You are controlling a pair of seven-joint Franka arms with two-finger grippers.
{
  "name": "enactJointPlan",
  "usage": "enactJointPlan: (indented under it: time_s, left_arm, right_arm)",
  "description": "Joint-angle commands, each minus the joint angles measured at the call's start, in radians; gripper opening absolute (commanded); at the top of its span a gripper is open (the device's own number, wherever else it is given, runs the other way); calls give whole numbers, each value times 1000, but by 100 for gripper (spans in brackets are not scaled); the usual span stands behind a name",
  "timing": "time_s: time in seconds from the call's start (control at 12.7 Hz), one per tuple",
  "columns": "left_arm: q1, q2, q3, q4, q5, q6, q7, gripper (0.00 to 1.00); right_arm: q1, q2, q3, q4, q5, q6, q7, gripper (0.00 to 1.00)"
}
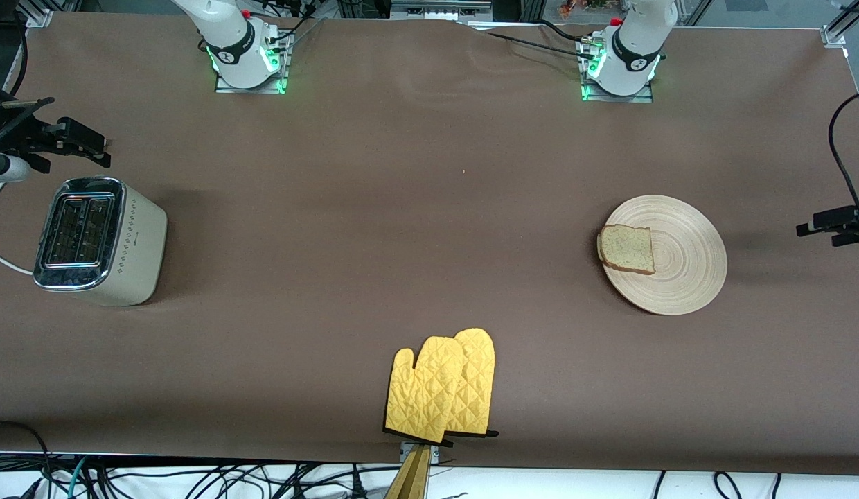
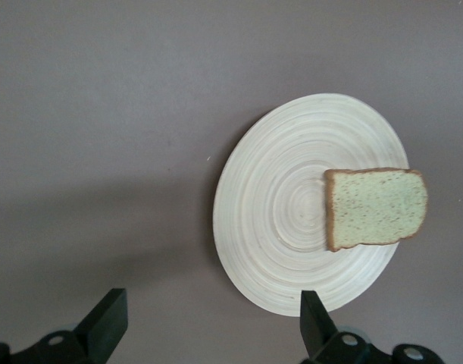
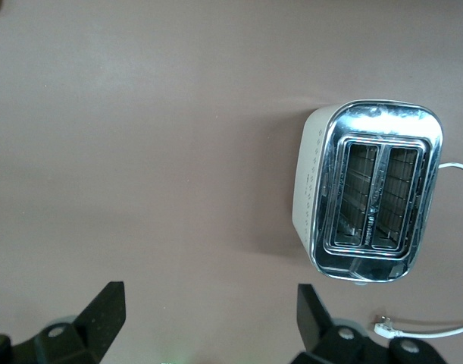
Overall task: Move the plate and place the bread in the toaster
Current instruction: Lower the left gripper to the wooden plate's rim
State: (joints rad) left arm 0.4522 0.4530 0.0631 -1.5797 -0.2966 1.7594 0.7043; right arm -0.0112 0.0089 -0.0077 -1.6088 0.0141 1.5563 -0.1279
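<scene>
Front view, plate: the large round light-wood plate [image 1: 679, 260] lies on the brown counter [image 1: 402, 229] toward the left arm's end.
Front view, bread: the square speckled tan bread slice [image 1: 627, 248] rests on the plate's edge nearest the counter's middle.
Front view, toaster: the cream-white chrome-topped toaster [image 1: 97, 239] stands at the right arm's end, slots empty.
Front view, mitts: two yellow quilted oven mitts [image 1: 440, 388] lie nearest the camera.
Left wrist view: the left pincer [image 2: 208, 330] hangs open above the counter just beside the plate [image 2: 284, 227], bread [image 2: 375, 208] on it.
Right wrist view: the right pincer [image 3: 208, 326] hangs open near the toaster [image 3: 367, 197].
</scene>
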Motion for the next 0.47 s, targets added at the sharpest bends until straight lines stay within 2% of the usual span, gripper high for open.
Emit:
enactJointPlan:
  time_s: [0.0,0.16,0.39]
  left_arm:
    - [57,142,-17,73,-73,-23,104,100]
    - [83,222,-19,73,-120,-29,153,100]
    - [92,286,-22,73,-189,-46,198,100]
  right_arm:
    - [-3,5,8,23,-5,-19,11,100]
    - [-3,5,8,23,-5,-19,10,100]
    - [-3,5,8,23,-5,-21,11,100]
